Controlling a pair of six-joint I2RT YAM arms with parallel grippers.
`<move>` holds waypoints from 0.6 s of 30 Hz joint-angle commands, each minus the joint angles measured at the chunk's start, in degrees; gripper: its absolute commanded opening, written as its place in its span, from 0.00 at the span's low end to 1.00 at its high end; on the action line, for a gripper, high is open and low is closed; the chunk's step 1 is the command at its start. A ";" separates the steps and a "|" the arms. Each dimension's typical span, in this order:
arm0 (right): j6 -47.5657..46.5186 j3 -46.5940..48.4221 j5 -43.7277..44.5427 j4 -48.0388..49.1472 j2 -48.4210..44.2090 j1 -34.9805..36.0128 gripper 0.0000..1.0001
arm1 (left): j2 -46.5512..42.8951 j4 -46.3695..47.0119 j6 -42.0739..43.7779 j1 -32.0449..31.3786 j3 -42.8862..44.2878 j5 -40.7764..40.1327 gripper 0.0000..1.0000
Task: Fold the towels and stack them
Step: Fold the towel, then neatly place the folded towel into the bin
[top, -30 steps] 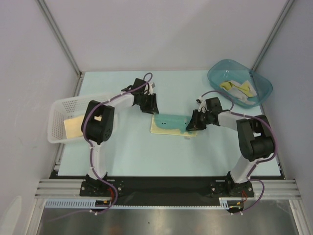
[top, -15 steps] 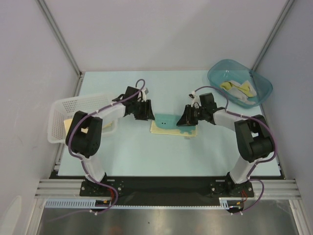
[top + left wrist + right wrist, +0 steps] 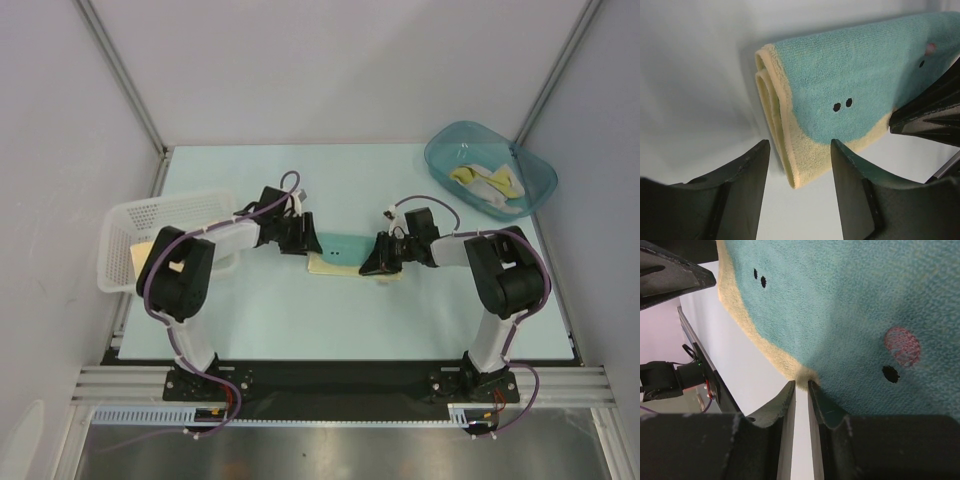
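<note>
A pale yellow and teal towel (image 3: 342, 254) lies folded at the table's middle. In the left wrist view its rolled fold edge (image 3: 775, 100) faces my left gripper (image 3: 800, 165), which is open, low over the table, with the towel's near corner just ahead of its fingertips. My left gripper (image 3: 303, 240) is at the towel's left end in the top view. My right gripper (image 3: 802, 384) is shut on the towel's (image 3: 850, 305) yellow edge; it sits at the towel's right end (image 3: 372, 262). More towels (image 3: 487, 186) lie in the teal tub. A beige-yellow towel (image 3: 150, 262) lies in the basket.
The white mesh basket (image 3: 125, 222) stands at the left table edge. The teal translucent tub (image 3: 440, 155) stands at the back right corner. Grey walls close in the back and both sides. The right gripper's black fingers (image 3: 932, 117) show in the left wrist view.
Both grippers have come closer together at the towel. The right gripper moved left along the towel's edge, and the towel looks as wide as before. The left gripper moved toward the front of the table.
</note>
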 commanded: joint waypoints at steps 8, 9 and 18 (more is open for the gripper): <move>-0.87 -0.68 0.19 1.21 -1.63 0.13 0.22 | 2.58 1.13 -1.54 -1.50 0.41 -1.95 0.58; -0.87 -0.68 0.19 1.38 -1.72 0.13 0.22 | 3.11 1.13 -1.72 -1.67 0.41 -2.39 0.58; -0.34 -0.77 1.42 1.30 -2.77 0.22 0.22 | 5.31 -1.23 -3.65 -3.96 1.20 -5.64 0.53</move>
